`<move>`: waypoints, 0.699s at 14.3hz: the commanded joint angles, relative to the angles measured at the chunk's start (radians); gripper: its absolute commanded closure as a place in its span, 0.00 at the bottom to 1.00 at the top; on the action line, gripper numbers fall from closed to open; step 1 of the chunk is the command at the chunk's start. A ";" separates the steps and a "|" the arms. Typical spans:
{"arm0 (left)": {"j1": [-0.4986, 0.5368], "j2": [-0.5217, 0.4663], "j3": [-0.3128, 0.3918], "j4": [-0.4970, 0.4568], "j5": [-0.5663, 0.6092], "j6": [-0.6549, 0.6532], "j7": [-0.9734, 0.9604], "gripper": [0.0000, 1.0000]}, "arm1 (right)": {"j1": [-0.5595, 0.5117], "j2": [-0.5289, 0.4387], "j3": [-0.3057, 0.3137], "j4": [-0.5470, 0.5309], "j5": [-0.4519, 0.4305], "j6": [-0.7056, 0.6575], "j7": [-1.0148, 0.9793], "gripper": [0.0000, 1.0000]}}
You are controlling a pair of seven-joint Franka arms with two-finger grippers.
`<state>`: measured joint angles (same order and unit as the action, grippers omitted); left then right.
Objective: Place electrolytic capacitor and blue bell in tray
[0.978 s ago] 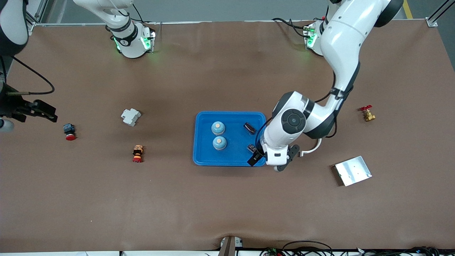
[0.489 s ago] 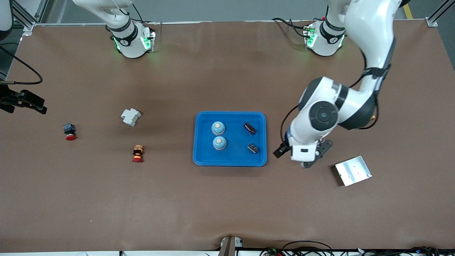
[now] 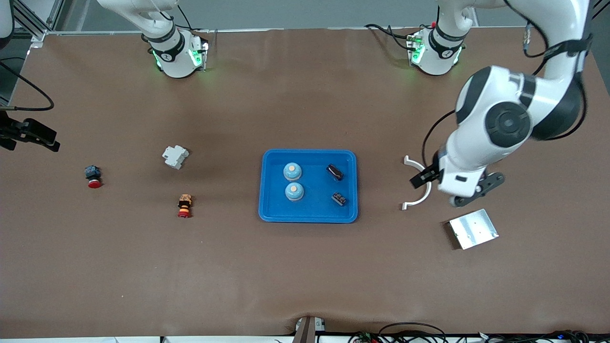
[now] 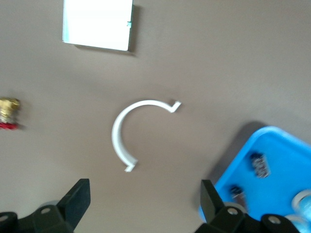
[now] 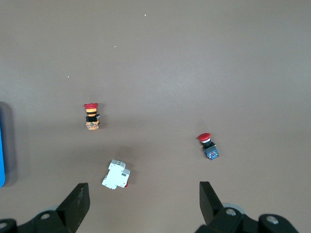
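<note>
The blue tray [image 3: 269, 207] lies mid-table. In it sit two blue bells [image 3: 292, 171] [image 3: 294, 191] and two dark electrolytic capacitors [image 3: 334, 172] [image 3: 339, 198]. My left gripper [image 3: 430, 184] is open and empty, up over bare table by a white C-shaped ring, toward the left arm's end from the tray. In the left wrist view the gripper [image 4: 144, 204] frames bare table, with the tray [image 4: 279, 145] and a capacitor [image 4: 261, 165] off to one side. My right gripper [image 3: 35, 136] is open and empty, over the right arm's end of the table; the right wrist view shows it [image 5: 144, 204] too.
A white C-shaped ring [image 3: 419, 200] lies under the left hand. A silver plate [image 3: 473, 228] lies nearer the camera. A brass valve [image 4: 7, 111] shows in the left wrist view. A white breaker [image 3: 175, 156] and two red-capped buttons [image 3: 184, 206] [image 3: 93, 176] lie toward the right arm's end.
My left gripper has left the tray's edge and swung toward the left arm's end, uncovering the white ring and hiding the brass valve. The right gripper drew back toward the table's end.
</note>
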<state>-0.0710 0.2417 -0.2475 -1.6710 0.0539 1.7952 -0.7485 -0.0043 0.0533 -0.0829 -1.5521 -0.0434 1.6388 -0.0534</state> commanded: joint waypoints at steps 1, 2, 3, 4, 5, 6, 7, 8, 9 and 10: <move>0.098 -0.195 -0.010 -0.203 -0.057 0.010 0.222 0.00 | -0.028 -0.015 0.023 0.001 0.014 -0.010 -0.026 0.00; 0.124 -0.237 -0.010 -0.246 -0.065 0.012 0.294 0.00 | -0.039 -0.018 0.035 0.001 0.014 -0.013 -0.025 0.00; 0.154 -0.274 -0.010 -0.280 -0.066 0.012 0.367 0.00 | -0.043 -0.018 0.043 -0.002 0.028 -0.016 -0.014 0.00; 0.186 -0.307 -0.010 -0.309 -0.078 0.012 0.447 0.00 | -0.045 -0.023 0.041 -0.002 0.072 -0.034 -0.013 0.00; 0.218 -0.340 -0.009 -0.337 -0.098 0.012 0.528 0.00 | -0.045 -0.024 0.040 -0.002 0.094 -0.040 -0.013 0.00; 0.247 -0.372 -0.009 -0.364 -0.109 0.012 0.594 0.00 | -0.043 -0.024 0.038 -0.002 0.094 -0.039 -0.013 0.00; 0.264 -0.404 -0.009 -0.393 -0.117 0.012 0.641 0.00 | -0.043 -0.024 0.038 -0.002 0.096 -0.039 -0.013 0.00; 0.275 -0.438 -0.007 -0.423 -0.118 0.012 0.664 0.00 | -0.043 -0.024 0.035 -0.002 0.096 -0.040 -0.014 0.00; 0.283 -0.467 -0.004 -0.444 -0.118 0.012 0.679 0.00 | -0.043 -0.024 0.034 -0.002 0.096 -0.040 -0.019 0.00; 0.289 -0.481 -0.001 -0.453 -0.118 0.012 0.698 0.00 | -0.043 -0.024 0.034 -0.002 0.096 -0.037 -0.019 0.00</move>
<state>0.2017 -0.1578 -0.2449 -2.0558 -0.0402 1.7940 -0.0973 -0.0264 0.0474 -0.0626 -1.5509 0.0326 1.6134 -0.0630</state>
